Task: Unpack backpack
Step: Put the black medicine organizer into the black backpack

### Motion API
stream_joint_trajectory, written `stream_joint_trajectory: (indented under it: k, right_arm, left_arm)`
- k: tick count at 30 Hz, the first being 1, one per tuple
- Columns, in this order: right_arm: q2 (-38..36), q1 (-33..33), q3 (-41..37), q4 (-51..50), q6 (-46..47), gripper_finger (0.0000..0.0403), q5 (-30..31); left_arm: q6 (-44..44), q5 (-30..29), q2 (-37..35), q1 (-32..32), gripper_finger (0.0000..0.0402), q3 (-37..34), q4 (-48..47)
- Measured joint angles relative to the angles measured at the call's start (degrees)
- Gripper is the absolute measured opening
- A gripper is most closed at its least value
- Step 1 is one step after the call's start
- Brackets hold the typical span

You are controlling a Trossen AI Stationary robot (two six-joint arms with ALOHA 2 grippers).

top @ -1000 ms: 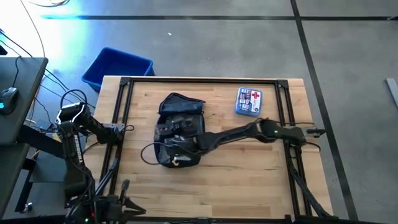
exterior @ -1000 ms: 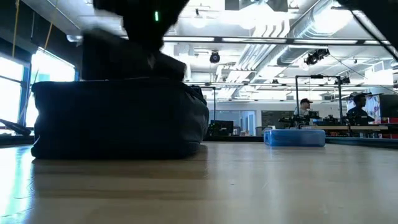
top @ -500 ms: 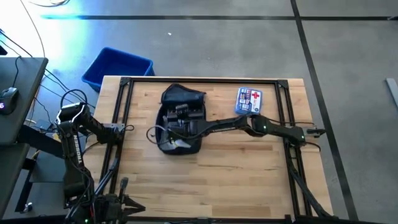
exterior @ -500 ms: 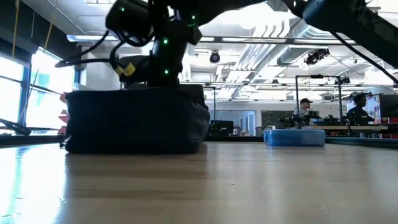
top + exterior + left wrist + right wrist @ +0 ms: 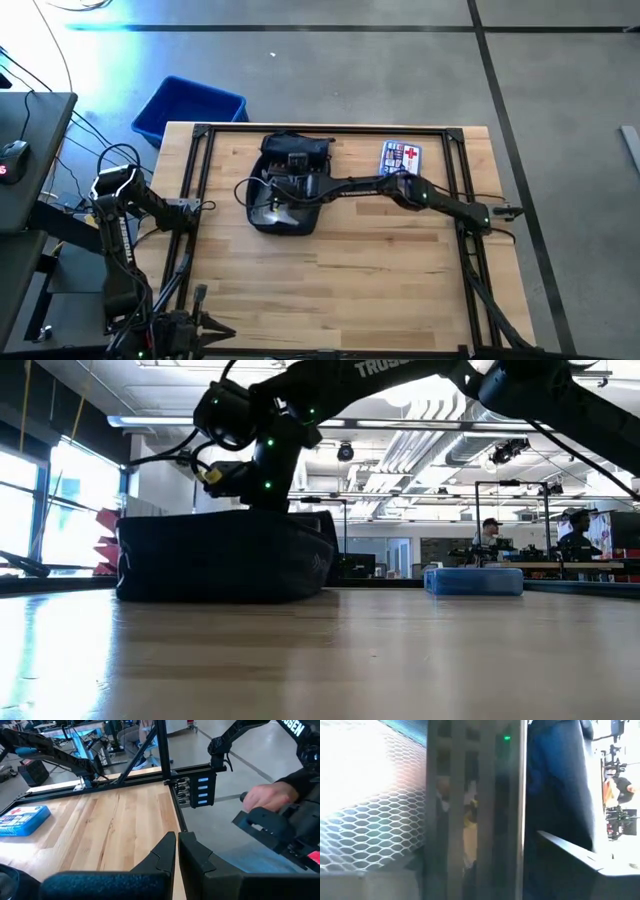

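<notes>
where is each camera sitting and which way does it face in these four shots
High view: above the table, looking straight down; both arms show, right gripper over the backpack, left gripper at the left edge.
Low view: at tabletop height, looking level across; the backpack and the right arm above it.
Left wrist view: looks past the shut left gripper across the table.
Right wrist view: pressed close to the backpack's fabric.
High, low and left wrist views share the blue first-aid box.

Overhead, tabletop views share backpack (image 5: pixel 288 185).
</notes>
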Motion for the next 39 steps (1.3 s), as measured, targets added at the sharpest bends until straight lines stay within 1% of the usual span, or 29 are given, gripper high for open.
stream_joint_trajectory:
  k: [3, 7, 9, 12, 15, 18, 20, 24, 28, 30, 32, 33, 35, 37, 39]
  right_arm:
    - [-0.5, 0.4, 0.3, -0.3, 0.3, 0.0273, 0.6]
    - [-1.3, 1.2, 4.1, -2.5, 0.4, 0.0262, -0.1]
    - [-1.6, 1.7, 6.6, -4.3, 0.6, 0.0257, -2.4]
    - [-3.5, 1.9, 4.8, -5.1, 1.3, 0.0252, -6.3]
    - [-3.4, 1.7, 4.8, -9.3, 4.9, 0.0251, -8.2]
    - [-3.4, 1.6, 4.7, -10.8, 6.7, 0.0251, -10.7]
    - [-3.4, 1.7, 4.7, -10.9, 6.8, 0.0251, -11.2]
    - [-3.4, 2.5, 4.8, -10.7, 5.5, 0.0251, -12.5]
    - [-3.4, 2.9, 4.7, -8.8, 5.6, 0.0251, -20.7]
    - [-3.4, 3.1, 4.7, -8.5, 6.1, 0.0251, -21.8]
    - [-3.3, 3.3, 4.6, -8.2, 6.3, 0.0249, -22.2]
    - [-3.3, 3.2, 4.6, -7.8, 6.5, 0.0245, -23.6]
    - [-3.3, 2.9, 4.6, -7.5, 7.2, 0.0230, -28.6]
    - [-3.3, 2.0, 4.6, -7.8, 8.4, 0.0207, -32.2]
    - [-3.2, 0.1, 4.6, -8.4, 10.4, 0.0179, -34.4]
  left_arm:
    - [0.0, 0.0, 0.8, 0.0, 0.0000, 0.0, 0.0]
    - [-2.1, 0.1, 2.4, 0.0, 0.0000, 0.0, 0.1]
    - [-3.1, 0.3, 3.5, 0.0, 0.0000, 0.0, 0.0]
    - [-3.7, 0.3, 5.2, 0.4, 0.0000, 0.0, 0.0]
    - [-3.9, 0.6, 6.9, 0.9, 0.0000, 0.0, -0.1]
    - [-4.0, 1.6, 8.1, 1.5, 0.0000, 0.0, -0.8]
    - [-5.5, 1.9, 8.6, 2.0, 0.0000, 0.0, -2.4]
    - [-12.7, 1.8, 8.7, 2.3, 0.0000, 0.0, -9.7]
    - [-24.7, 0.1, 8.7, 2.3, 0.0000, 0.0, -21.3]
    - [-31.5, -0.1, 8.7, 2.3, 0.0000, -0.2, -27.3]
    - [-37.2, -0.3, 8.7, 2.5, 0.0000, -1.5, -31.0]
    - [-39.4, -0.3, 8.7, 2.7, 0.0000, -2.3, -32.5]
    - [-43.1, 0.1, 8.7, 3.2, 0.0000, -3.8, -33.8]
    - [-45.7, 0.5, 8.7, 3.6, 0.0000, -5.4, -33.9]
    - [-47.6, 0.6, 8.7, 3.9, 0.0000, -6.5, -33.8]
